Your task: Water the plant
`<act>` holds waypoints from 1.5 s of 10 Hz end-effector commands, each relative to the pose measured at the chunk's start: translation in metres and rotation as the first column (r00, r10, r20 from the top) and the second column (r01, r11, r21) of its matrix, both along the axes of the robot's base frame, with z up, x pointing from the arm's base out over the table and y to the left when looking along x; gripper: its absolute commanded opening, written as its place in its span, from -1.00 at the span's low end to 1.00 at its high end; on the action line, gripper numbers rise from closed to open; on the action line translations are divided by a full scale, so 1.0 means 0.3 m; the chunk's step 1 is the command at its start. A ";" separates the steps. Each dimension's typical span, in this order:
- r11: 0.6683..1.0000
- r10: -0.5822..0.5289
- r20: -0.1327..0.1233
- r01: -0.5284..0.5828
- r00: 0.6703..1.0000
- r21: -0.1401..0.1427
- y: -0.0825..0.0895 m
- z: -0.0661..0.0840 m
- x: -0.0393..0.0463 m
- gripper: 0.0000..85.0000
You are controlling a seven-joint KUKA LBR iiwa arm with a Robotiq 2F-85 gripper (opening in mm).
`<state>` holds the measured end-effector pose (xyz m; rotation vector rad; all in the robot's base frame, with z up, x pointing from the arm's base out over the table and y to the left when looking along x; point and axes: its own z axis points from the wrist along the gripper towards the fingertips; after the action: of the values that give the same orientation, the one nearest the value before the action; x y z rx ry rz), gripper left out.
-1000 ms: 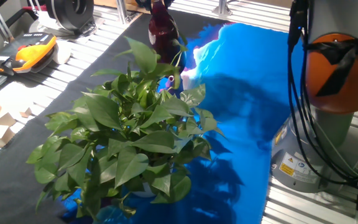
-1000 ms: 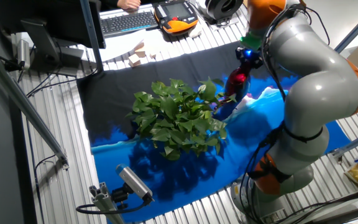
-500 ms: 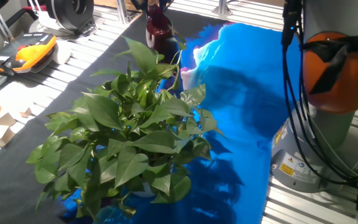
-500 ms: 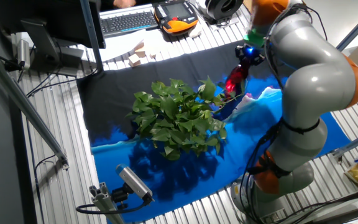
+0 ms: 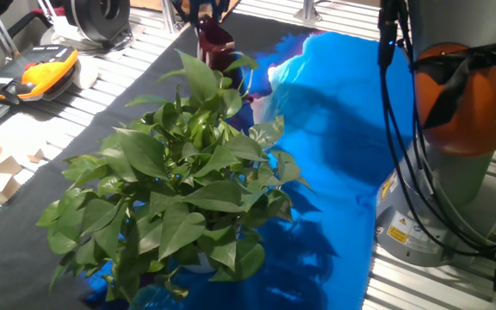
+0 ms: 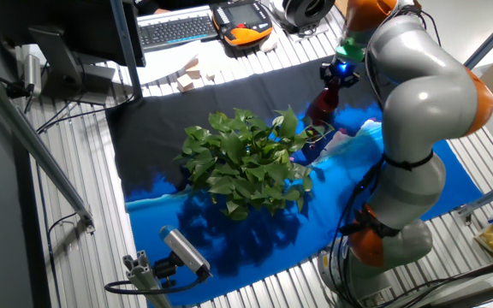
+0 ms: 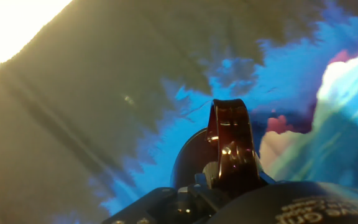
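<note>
— Since the plant [image 5: 175,185] filled the near half of one fixed view, was that where the task's target sat?

— Yes. It stood on the table [image 5: 76,142], on the dark-and-blue cloth [image 5: 334,129], its leaves spreading wide. From the other fixed view it sat mid-cloth [image 6: 245,161], with the arm's base to one side.

— And beyond it?

— Just behind the farthest leaves was the dark maroon cup [image 5: 215,45], at the plant's far edge, with the end effector [image 5: 203,9] above it. From the other side the cup [image 6: 322,107] hung under the end effector [image 6: 339,75], right beside the outer leaves.

— Was the end effector gripping it?

— It looked pinched on the cup: in the hand view the maroon handle [image 7: 230,149] rose straight out from between the fingers, filling the gap. I judged the cup was held by its handle, being lowered to be set down.

— Why there, rather than over the middle?

— Probably to set the cup down on the cloth beyond the plant. The cup seemed roughly upright, so pouring was over, as far as I could judge.

— Anything farther off?

— An orange handheld pendant [image 5: 46,67] and a keyboard [image 6: 176,30] lay past the cloth, well apart from the work.
</note>
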<state>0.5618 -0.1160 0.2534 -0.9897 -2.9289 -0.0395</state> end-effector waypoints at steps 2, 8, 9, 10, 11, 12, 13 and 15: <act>0.999 0.035 -0.008 -0.035 0.999 -0.019 0.025 -0.033 0.021 -1.00; 0.987 0.115 0.000 -0.115 0.993 -0.109 0.103 -0.196 -0.002 -1.00; 0.987 0.135 -0.006 -0.135 0.991 -0.092 0.102 -0.210 -0.001 -1.00; 0.986 0.147 -0.007 -0.147 0.989 -0.075 0.095 -0.224 -0.002 -1.00; 0.986 0.153 -0.009 -0.154 0.988 -0.070 0.094 -0.238 -0.006 -1.00; 0.987 0.149 -0.006 -0.149 0.989 -0.059 0.103 -0.258 -0.017 -1.00; 0.987 0.141 -0.002 -0.141 0.990 -0.075 0.119 -0.284 -0.034 -1.00; 0.988 0.135 0.004 -0.134 0.991 -0.080 0.130 -0.317 -0.061 -1.00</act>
<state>0.5431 -0.0776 0.1574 -0.7963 -3.0194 0.0711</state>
